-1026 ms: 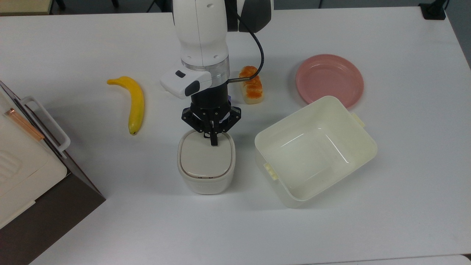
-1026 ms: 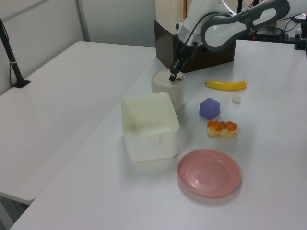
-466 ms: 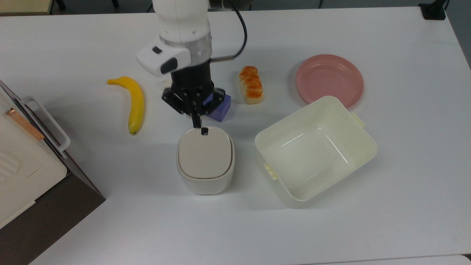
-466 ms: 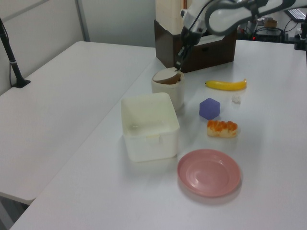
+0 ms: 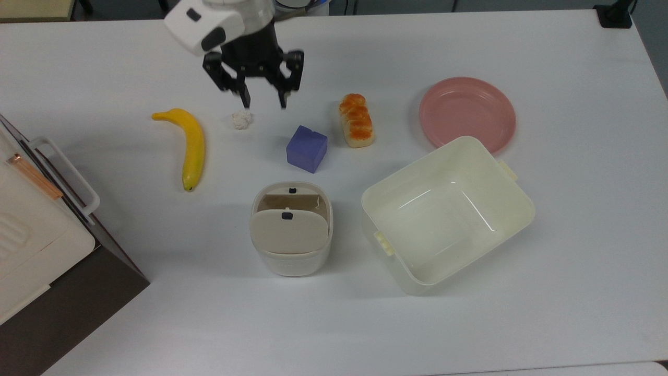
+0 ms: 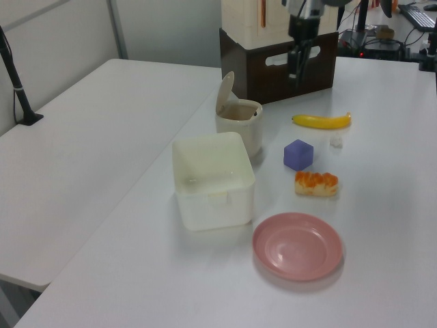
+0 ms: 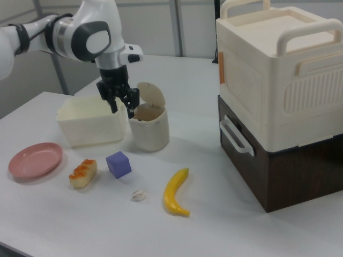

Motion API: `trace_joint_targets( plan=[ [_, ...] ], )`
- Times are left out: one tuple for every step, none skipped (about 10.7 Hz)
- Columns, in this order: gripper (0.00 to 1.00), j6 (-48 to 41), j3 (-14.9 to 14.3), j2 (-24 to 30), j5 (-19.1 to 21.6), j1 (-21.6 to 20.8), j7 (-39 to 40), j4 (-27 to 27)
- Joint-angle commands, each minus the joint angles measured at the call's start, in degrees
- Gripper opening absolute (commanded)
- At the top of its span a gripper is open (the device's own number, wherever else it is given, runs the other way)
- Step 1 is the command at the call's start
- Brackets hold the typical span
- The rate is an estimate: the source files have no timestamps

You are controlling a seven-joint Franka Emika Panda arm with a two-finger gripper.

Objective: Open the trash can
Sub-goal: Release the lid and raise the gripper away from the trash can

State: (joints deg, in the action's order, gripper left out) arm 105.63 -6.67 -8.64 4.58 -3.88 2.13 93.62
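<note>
Your trash can [image 5: 291, 235] stands on the white table [image 5: 522, 324] near the middle of the top view, just to the left of the big lidless tub [image 5: 448, 213] and apart from it. Its lid [image 6: 224, 93] is swung up and stands nearly upright in the left view, so you can look into the brown inside of the can; a small black button [image 5: 292, 190] sits on the rim at the far edge.

Your gripper [image 5: 262, 101] hangs in the air well away from the can, toward the top of the top view, with its jaws spread apart and nothing between them. In the top view it is above a small white lump [image 5: 241, 119] and near a purple block [image 5: 307, 149].

You also have a banana [image 5: 190, 146] at the top view's left, a piece of orange-topped bread [image 5: 356, 127] right of the block, and a pink plate [image 5: 467, 113] beyond the tub. A cream box on a dark brown base [image 7: 278, 96] stands at the right view's right
</note>
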Motion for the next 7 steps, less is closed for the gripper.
trace_joint_targets(
  plan=[
    [1.00,-3.7,0.0,3.6,-1.0,1.2,0.6,2.2],
    [1.00,-5.2,0.0,3.7,-1.0,1.8,0.5,1.8],
    [1.00,-6.4,0.0,3.8,-0.7,1.9,0.5,1.7],
    [1.00,-7.3,0.0,4.0,-0.7,1.9,0.5,1.6],
    [1.00,-7.4,0.0,4.0,-0.8,1.9,0.4,1.6],
    [1.00,-7.4,0.0,4.0,-0.8,1.9,0.5,1.6],
    [1.00,-7.4,0.0,4.1,-0.8,1.9,0.5,1.6]
  ],
)
